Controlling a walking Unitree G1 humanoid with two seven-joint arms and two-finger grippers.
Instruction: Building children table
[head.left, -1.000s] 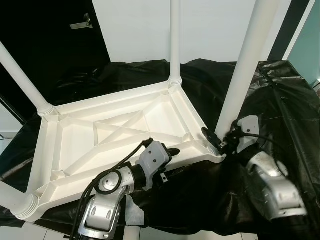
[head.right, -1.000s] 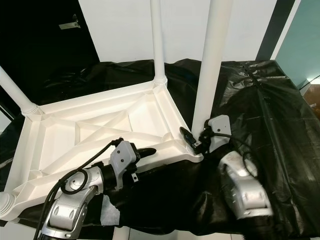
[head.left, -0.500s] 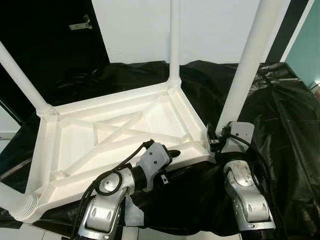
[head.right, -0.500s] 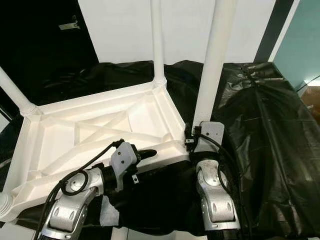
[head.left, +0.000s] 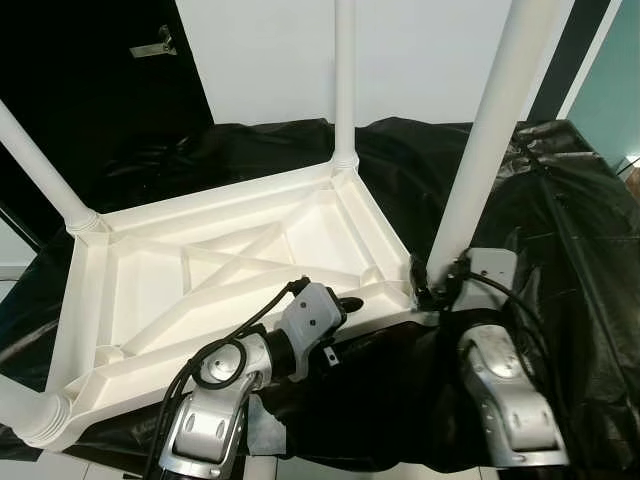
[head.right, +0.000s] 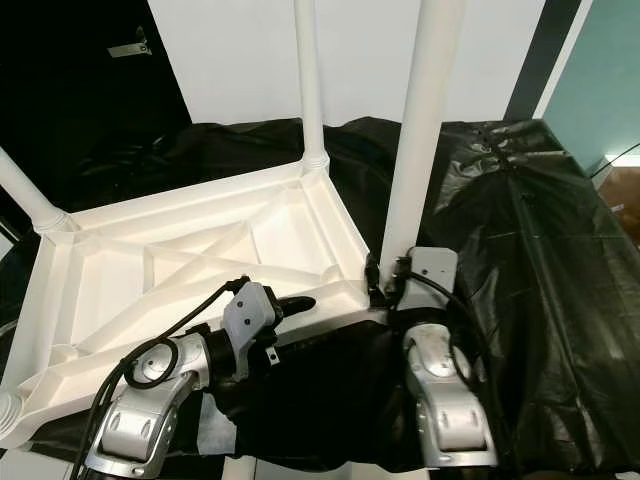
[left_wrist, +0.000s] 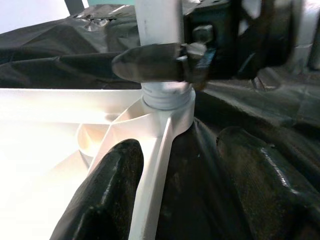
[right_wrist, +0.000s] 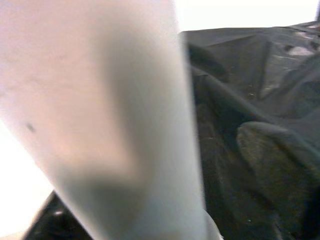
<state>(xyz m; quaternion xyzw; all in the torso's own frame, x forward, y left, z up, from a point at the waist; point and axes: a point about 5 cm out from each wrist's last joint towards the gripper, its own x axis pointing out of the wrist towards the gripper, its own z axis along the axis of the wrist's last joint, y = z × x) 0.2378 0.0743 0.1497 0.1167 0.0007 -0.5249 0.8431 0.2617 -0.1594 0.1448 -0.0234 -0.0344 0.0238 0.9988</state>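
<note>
Right tool stands open around the near leg just above its socket on the upturned children's table; left tool straddles the rim beside that socket, fingers apart. If you twist unevenly, the leg could bind or pop out.

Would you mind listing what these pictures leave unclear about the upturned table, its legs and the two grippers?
- Leg tops: all legs run off the head views' top or left edges, e.g. the near-right leg.
- Near-left corner: cut by the frame edge.
- Right gripper: its wrist housing hides the open fingers around the leg; the right wrist view is blurred by the close leg.
- Tabletop: its upper face lies down on the black sheet.
- Left gripper: straddles the table rim.
</note>
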